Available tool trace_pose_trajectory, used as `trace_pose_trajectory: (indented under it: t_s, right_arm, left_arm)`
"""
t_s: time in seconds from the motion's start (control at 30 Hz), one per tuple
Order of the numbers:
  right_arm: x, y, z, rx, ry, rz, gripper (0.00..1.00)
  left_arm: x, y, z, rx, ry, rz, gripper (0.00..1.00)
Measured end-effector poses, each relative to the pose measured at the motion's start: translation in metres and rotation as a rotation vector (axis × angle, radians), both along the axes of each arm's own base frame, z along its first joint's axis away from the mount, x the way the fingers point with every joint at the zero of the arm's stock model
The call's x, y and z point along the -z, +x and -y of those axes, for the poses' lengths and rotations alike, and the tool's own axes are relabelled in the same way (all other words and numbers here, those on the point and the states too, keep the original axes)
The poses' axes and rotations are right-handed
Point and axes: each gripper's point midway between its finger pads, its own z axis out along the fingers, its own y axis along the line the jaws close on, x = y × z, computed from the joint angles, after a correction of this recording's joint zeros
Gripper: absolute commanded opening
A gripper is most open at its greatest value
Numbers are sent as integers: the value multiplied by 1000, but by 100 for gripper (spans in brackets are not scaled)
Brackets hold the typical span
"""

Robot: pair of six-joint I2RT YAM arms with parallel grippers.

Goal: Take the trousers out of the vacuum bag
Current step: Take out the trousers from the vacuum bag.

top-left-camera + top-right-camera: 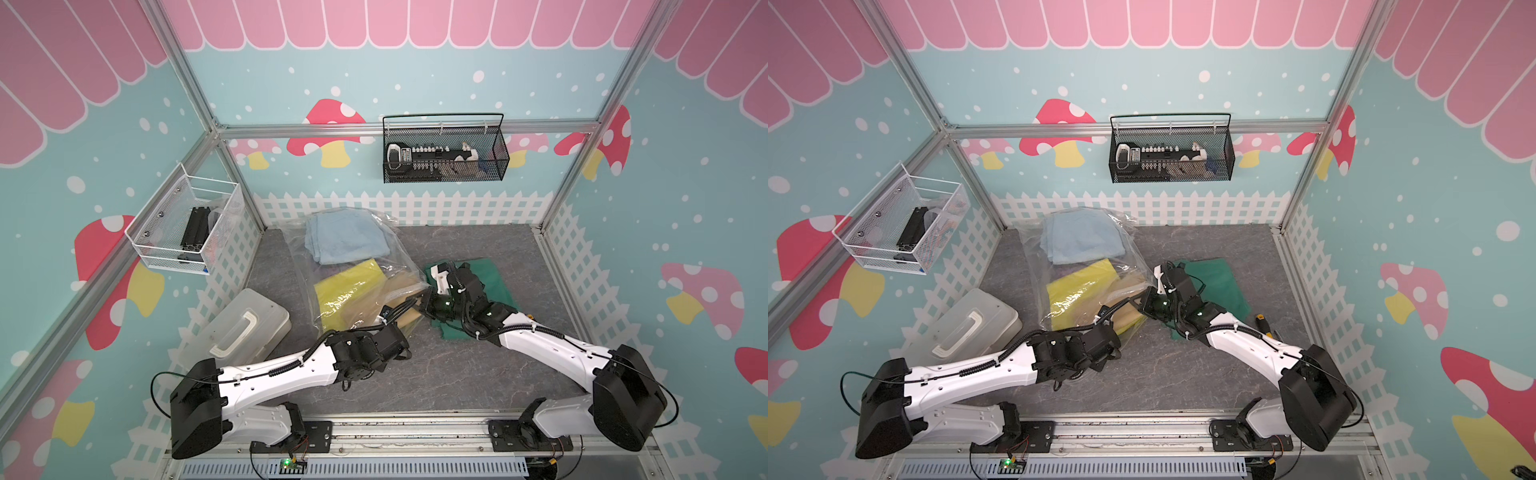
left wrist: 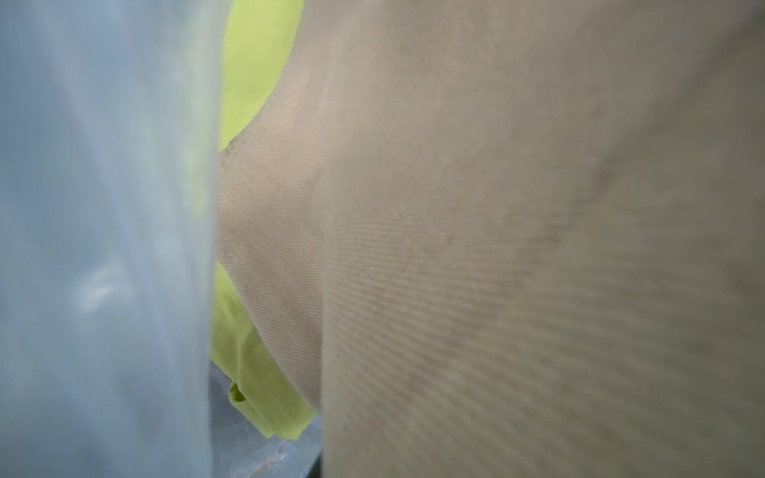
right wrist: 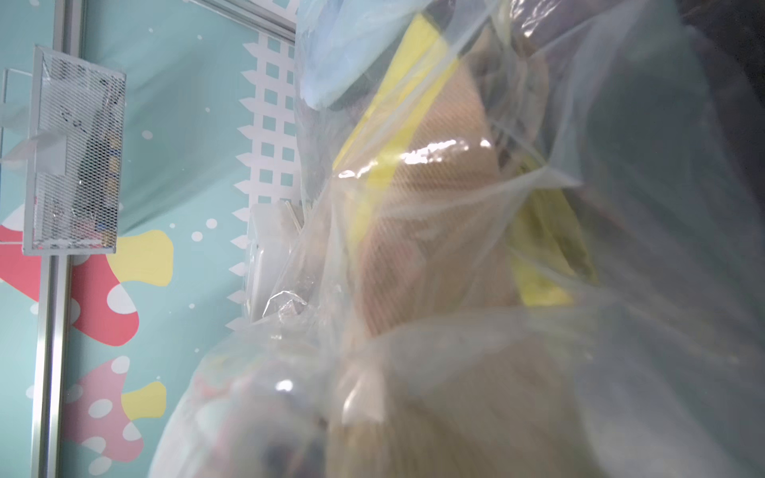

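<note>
- translucent box (image 1: 237,328) on the bench (image 1: 436,374), well left of the left hand (image 1: 401,313);
- vacuum bag (image 1: 299,266) beyond that hand, holding light blue trousers (image 1: 345,241), yellow trousers (image 1: 340,286) and tan trousers (image 1: 401,286);
- left hand inside the bag's mouth, against tan cloth; apart or together, I cannot tell;
- right hand (image 1: 424,300) just beside it, clamped on the bag's rim;
- dark green trousers (image 1: 486,278) on the bench, under the right arm.

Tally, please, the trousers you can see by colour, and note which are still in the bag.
Light blue trousers: 1, in the bag
Yellow trousers: 1, in the bag
Tan trousers: 1, in the bag
Dark green trousers: 1, on the table
Total: 4
</note>
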Motion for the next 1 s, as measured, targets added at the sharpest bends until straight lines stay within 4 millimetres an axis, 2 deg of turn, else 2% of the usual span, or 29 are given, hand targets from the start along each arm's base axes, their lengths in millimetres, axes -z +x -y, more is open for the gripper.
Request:
trace_pose_trajectory:
  t_s: [0.23, 0.53, 0.8, 1.0]
  right_arm:
    - [-1, -30, 9, -45, -30, 17, 0]
    - [-2, -58, 15, -97, -79, 52, 0]
    - [-5, -76, 21, -139, -116, 77, 1]
    - [5, -81, 23, -134, -154, 84, 3]
  left_arm:
    - [-12, -24, 9, 80, -41, -15, 0]
    - [-17, -48, 15, 165, -1, -43, 0]
    - [-25, -62, 22, 206, -2, -49, 0]
    - [-24, -61, 25, 193, 8, -51, 0]
